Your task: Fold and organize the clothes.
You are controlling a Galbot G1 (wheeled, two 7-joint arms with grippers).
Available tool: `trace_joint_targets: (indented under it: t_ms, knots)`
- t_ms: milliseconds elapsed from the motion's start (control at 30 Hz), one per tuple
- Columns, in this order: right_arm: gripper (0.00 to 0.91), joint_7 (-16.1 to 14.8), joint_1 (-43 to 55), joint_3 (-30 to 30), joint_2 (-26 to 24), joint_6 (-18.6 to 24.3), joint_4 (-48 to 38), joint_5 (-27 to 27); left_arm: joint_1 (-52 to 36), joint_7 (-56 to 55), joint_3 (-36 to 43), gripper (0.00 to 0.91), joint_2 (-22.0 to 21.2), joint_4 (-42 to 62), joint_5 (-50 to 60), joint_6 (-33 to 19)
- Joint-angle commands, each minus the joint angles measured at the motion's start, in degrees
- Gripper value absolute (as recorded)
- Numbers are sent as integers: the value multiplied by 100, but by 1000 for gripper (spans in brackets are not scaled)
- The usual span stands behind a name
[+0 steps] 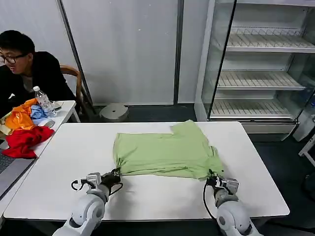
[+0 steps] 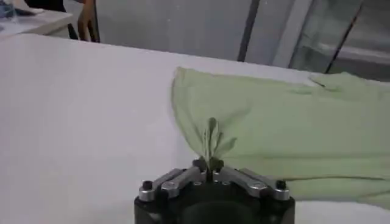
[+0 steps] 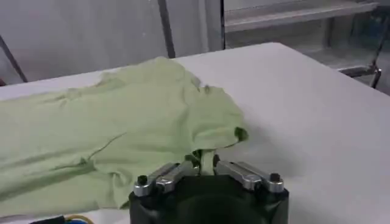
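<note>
The light green shirt (image 1: 165,153) is lying spread across the middle of the white table (image 1: 59,167), already doubled over on itself, with one sleeve sticking out toward the far edge. The left gripper (image 1: 116,173) is sitting at the near left corner of the shirt with its fingers closed together on a pinched tuft of fabric, which is standing up between them in the left wrist view (image 2: 211,163). The right gripper (image 1: 213,178) is resting at the near right corner, and in the right wrist view (image 3: 207,163) its fingers are clamped on a bunched bit of the hem. Both arms are reaching in low from the near edge of the table.

By the look of it, the task is partly done: one fold seems to be in place, yet the cloth is wrinkled, its edges are uneven, and the sleeve is not tucked in. Further folds and a final tidy placement are probably still to come, likely starting from these two held corners.

A red cloth (image 1: 24,140) and orange and blue garments (image 1: 23,117) are lying on a side table to the left, apart from the work.
</note>
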Motion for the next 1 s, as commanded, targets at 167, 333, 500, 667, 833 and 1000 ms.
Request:
trace_joint_targets:
  t_ms: [167, 333, 500, 667, 833, 1000]
  knots:
    - [0, 440, -849, -116, -100, -153, 825, -92, 1286, -152, -210, 10, 490, -1385, 3, -29]
    - [0, 520, -1157, -114, -156, -177, 1081, -158, 1549, -331, -203, 10, 585, -1610, 7, -38]
    - [0, 625, -1435, -107, -293, -213, 1350, -135, 1850, -474, -180, 10, 774, -1979, -4, -31]
    - [0, 724, -1707, -132, -399, -238, 1674, -103, 2133, -561, -229, 10, 944, -2252, -39, -31]
    - [0, 815, -1895, -170, -480, -249, 1917, -100, 2347, -652, -264, 10, 1032, -2480, -78, -30]
    - [0, 897, -2008, -191, -536, -262, 2081, -95, 2482, -712, -265, 10, 1094, -2631, -90, -29]
